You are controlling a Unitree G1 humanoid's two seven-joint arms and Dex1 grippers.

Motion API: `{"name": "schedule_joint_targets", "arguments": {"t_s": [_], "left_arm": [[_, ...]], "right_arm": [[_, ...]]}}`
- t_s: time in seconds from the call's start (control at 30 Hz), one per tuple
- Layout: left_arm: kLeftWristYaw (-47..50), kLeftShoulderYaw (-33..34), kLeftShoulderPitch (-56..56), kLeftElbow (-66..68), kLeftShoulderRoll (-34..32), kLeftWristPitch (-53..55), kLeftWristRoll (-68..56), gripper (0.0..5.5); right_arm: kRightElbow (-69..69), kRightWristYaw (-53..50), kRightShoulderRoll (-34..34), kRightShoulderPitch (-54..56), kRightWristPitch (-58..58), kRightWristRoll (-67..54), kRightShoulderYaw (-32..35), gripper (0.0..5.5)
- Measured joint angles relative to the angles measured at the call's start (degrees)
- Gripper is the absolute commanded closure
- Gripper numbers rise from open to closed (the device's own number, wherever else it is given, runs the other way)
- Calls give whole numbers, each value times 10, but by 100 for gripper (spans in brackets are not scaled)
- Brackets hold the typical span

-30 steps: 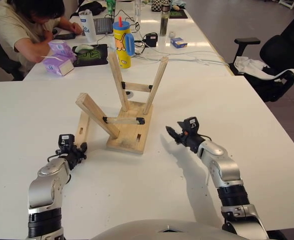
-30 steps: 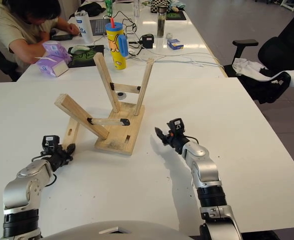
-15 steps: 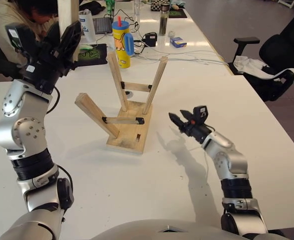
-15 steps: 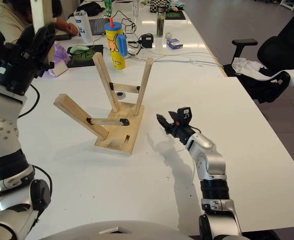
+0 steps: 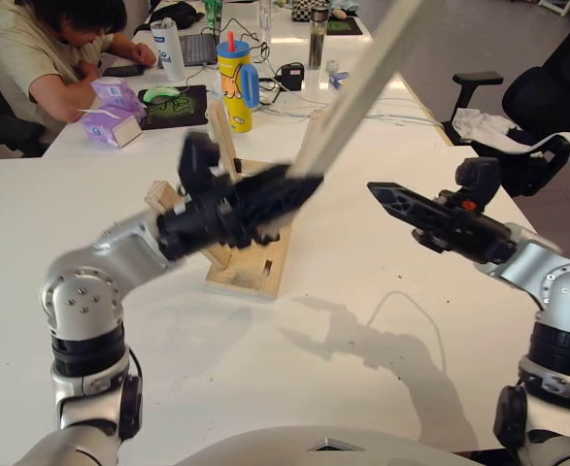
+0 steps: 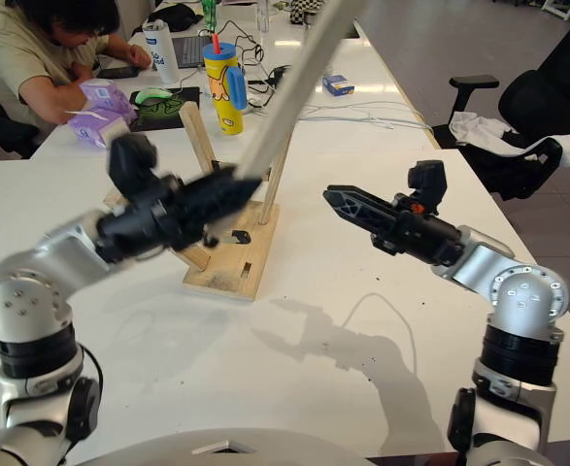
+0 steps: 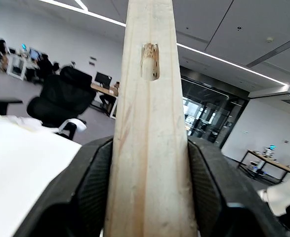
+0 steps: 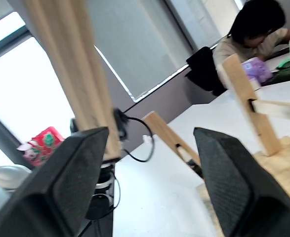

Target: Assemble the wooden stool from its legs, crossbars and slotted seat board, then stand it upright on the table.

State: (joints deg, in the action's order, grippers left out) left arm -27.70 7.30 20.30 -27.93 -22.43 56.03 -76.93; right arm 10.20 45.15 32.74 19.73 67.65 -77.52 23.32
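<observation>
Left fingers, head view: the left fingers (image 5: 270,194) are clamped on the lower end of a loose leg (image 5: 362,83), held in the air. The leg slants up and away past the top of the view.
Right fingers, head view: the right fingers (image 5: 401,201) hang above the surface, well off to the right of the left fingers. They hold nothing and point towards the loose leg without touching it.
Stool, head view: the seat board (image 5: 255,270) lies flat below and just behind the left fingers. A standing leg (image 6: 195,131) rises from it, and a slanting leg (image 5: 158,197) leans out to the left.
Surface and room, head view: the white surface (image 5: 362,320) runs under both pairs of fingers. A yellow cup (image 5: 234,83) stands far beyond the left fingers and an office chair (image 5: 547,97) sits beyond the right ones.
Left fingers, left wrist view: both black pads (image 7: 93,187) press the loose leg's sides, and a peg hole shows higher up its face.
Room, left wrist view: an office chair and ceiling light strips lie beyond the fingers.
Right fingers, right wrist view: they are spread wide with nothing between them. The loose leg crosses above one finger, and the stool's legs and seat board lie beyond the gap.
</observation>
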Motion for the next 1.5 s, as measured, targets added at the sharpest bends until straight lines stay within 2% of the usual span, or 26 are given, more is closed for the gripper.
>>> {"name": "schedule_joint_targets", "arguments": {"t_s": [0.2, 0.47, 0.67, 0.8, 0.87, 0.9, 1.0, 1.17, 1.37, 1.5], "left_arm": [[-69, -32, -15, 39, -22, 14, 1, 344], [-97, -70, -32, 34, -39, 28, 14, 344], [-114, -79, -39, 28, -55, 37, 15, 344], [-118, -80, -40, 28, -62, 41, 16, 344], [-120, -82, -43, 26, -62, 41, 17, 344], [-123, -83, -44, 24, -64, 39, 24, 308], [-123, -82, -51, 21, -64, 18, 52, 269], [-57, -49, -66, 49, -28, -9, 46, 198], [-69, -49, -151, 48, -54, -44, 127, 191], [-101, -105, -195, 53, -97, -115, 272, 191]], "right_arm": [[-16, -21, 23, 8, 28, -125, 4, 229], [-19, -45, 30, 13, 24, -165, -18, 229], [-16, -43, 47, 13, 27, -191, -35, 316], [-15, -38, 59, 12, 27, -184, -42, 326], [-13, -27, 63, 10, 27, -174, -44, 328], [-12, -21, 64, 7, 25, -168, -46, 328], [-11, -9, 64, 1, 11, -130, -52, 343], [-4, 19, 56, -7, -37, -42, -76, 345], [-27, 59, 56, -6, -137, 118, -116, 345], [-66, 72, 38, 26, -200, 183, -131, 345]]}}
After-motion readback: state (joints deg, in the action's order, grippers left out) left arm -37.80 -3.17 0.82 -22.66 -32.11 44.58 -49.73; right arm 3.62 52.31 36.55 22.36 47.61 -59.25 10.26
